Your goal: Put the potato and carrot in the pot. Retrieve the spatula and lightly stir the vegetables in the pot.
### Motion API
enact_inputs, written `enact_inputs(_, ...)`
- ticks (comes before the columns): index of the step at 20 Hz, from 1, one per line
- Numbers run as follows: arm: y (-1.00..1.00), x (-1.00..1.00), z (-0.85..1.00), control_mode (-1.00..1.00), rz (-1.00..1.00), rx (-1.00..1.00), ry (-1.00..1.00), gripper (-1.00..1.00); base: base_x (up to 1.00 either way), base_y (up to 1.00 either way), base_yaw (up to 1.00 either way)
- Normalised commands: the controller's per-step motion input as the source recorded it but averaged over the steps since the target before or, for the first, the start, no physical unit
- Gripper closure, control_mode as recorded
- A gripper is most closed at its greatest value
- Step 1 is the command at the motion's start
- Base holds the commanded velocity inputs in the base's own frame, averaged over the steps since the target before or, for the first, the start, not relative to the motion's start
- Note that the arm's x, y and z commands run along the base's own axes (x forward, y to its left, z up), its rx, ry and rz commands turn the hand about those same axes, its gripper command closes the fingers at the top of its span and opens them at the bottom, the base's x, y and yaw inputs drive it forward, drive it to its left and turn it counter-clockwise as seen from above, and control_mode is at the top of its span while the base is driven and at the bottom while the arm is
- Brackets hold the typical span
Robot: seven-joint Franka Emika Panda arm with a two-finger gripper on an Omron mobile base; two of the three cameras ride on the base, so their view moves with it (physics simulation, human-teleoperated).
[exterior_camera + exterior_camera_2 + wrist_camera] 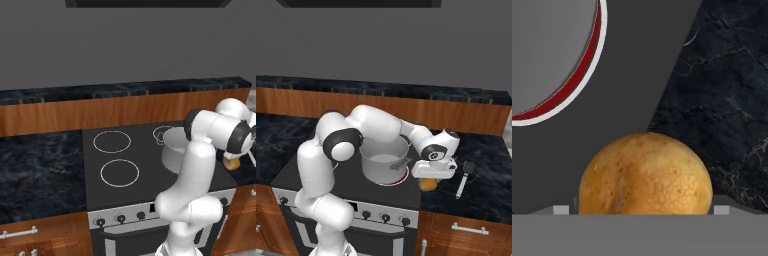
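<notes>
Jaws spread wide astride the potato (646, 174), pot (385, 159) beside, spatula (464, 179) near.

Arm bent low to its right

The white arm folded forward and down, its claw (432, 181) pointed downward, jaws spread wide, one to each side of the potato (646, 175).

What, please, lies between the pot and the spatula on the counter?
In the right base view, the potato and the gripper just above it sit between the pot and the spatula.
</notes>
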Motion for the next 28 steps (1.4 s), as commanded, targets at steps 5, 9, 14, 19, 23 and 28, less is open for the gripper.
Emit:
enact_inputs(5,0.00,-0.35,0.27,-1.00,0.00,0.00,-0.11,1.00,0.00,0.00,0.00)
enact_inputs(9,-0.01,-0.32,0.79,-1.00,-0.01,0.00,-0.21,1.00,0.00,0.00,0.00)
enact_inputs(14,0.34,-0.02,1.00,-1.00,-0.14,0.00,-0.26,1.00,0.00,0.00,0.00)
enact_inputs(19,0.35,0.00,1.00,-1.00,-0.28,-0.03,-0.09,1.00,0.00,0.00,0.00)
enact_inputs(23,0.64,0.17,0.83,-1.00,-0.31,-0.07,0.05,1.00,0.00,0.00,0.00)
enact_inputs(28,1.00,0.38,0.38,-1.00,-0.35,-0.12,0.08,1.00,0.00,0.00,0.00)
